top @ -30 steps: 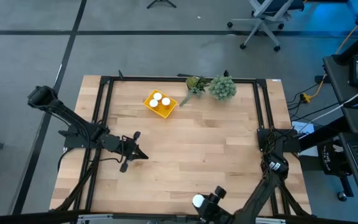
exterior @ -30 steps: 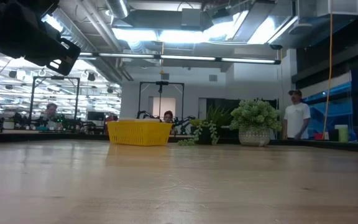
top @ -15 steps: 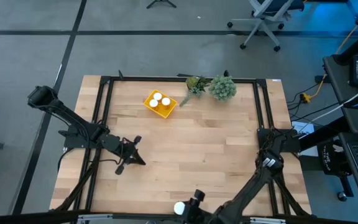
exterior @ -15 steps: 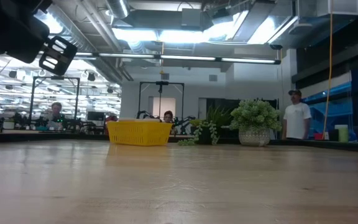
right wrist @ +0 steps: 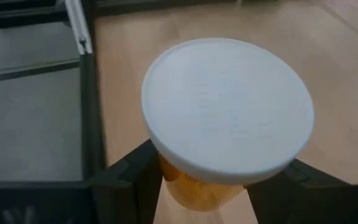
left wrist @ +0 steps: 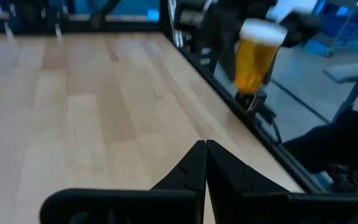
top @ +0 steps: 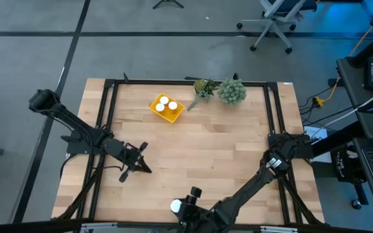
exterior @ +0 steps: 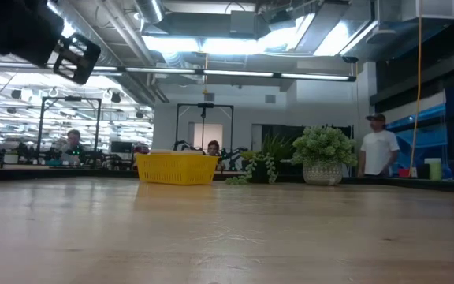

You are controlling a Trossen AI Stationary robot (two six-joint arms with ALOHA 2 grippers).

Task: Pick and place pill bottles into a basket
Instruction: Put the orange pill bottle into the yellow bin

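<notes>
The right claw point(top: 181, 208) sits at the near edge of the table point(top: 225, 162), gripping a pill bottle point(top: 175, 206) upright between its fingers point(right wrist: 129, 171). The yellow basket point(top: 158, 110) lies well apart from it, at the far side and slightly to the left, with three pill bottles point(top: 168, 105) already inside, so the carry looks to run straight across the table. The held bottle has a round white cap over a clear orange body. The left claw point(top: 135, 162), its fingers pressed together and empty, waits left of centre, nearer the basket
</notes>
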